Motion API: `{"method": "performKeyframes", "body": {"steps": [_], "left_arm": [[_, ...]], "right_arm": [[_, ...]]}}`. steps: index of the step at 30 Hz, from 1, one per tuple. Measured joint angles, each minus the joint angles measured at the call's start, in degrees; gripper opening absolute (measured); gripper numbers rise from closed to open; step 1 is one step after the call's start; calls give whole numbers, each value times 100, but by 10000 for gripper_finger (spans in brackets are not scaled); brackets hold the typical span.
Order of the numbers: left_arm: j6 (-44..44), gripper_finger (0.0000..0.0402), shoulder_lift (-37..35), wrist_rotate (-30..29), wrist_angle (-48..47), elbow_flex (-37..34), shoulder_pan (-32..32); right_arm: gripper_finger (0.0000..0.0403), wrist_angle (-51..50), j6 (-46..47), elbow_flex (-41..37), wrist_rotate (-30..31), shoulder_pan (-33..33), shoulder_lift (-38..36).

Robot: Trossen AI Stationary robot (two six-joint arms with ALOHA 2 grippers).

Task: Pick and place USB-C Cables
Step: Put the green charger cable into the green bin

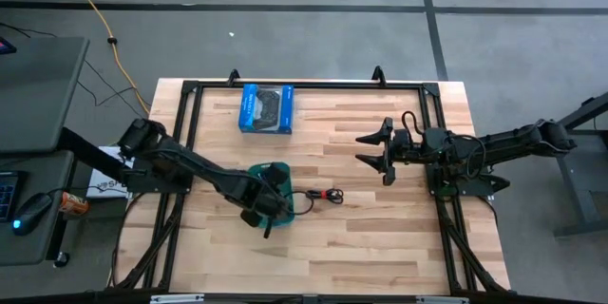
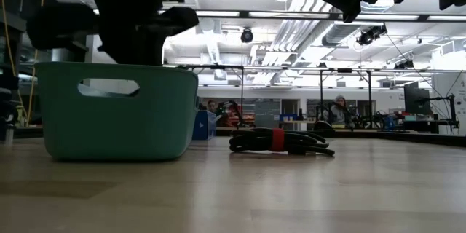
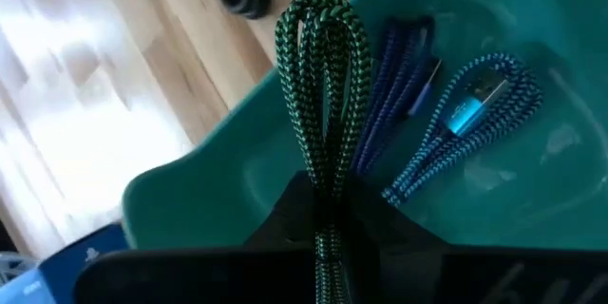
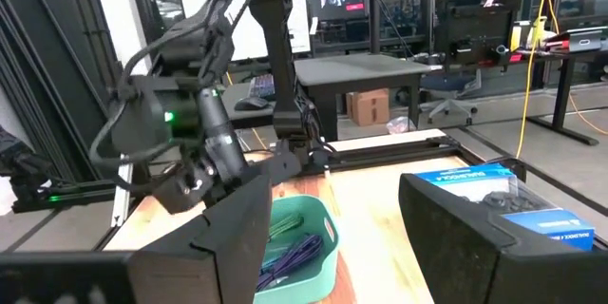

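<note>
My left gripper point(image 3: 328, 211) hovers over the teal bin point(image 1: 271, 173), shut on the green cable point(image 3: 323, 85). The purple cable point(image 3: 394, 85) and the blue-teal cable point(image 3: 470, 123) lie on the bin's floor. On the wood just right of the bin rests the black cable with the red tie point(image 1: 323, 195), also seen in the low view point(image 2: 280, 140). My right gripper point(image 1: 373, 149) waits open above the table's right half, touching nothing. My left gripper pinches the green cable's bundle between its two fingers, at a point point(image 3: 328, 185) below its looped end point(image 3: 321, 19). The fingers point down into the bin. The bundle is lifted clear of the bin's floor, and its loops stick out past the fingertips.
A blue box picturing a game controller point(image 1: 267, 107) lies near the table's far edge, left of centre. A black metal frame point(image 1: 304, 84) runs around the table. Bare wood spreads across the near half and between the black cable and my right gripper.
</note>
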Motion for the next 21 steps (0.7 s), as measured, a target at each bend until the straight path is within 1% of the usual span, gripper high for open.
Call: {"method": "performKeyframes", "body": {"steps": [4,10,15,21], "left_arm": [[182,0,209,37,-16,0,-11],[303,0,457,46,-75,-2,-11],[328,1,604,164,-96,2,-11],[276,17,625,140,-84,2,0]], "right_arm": [[223,-12,0,0,0,0,0],[223,-34,7,0,0,0,0],[223,-42,6,0,0,0,0],[223,-59,6,0,0,0,0]]}}
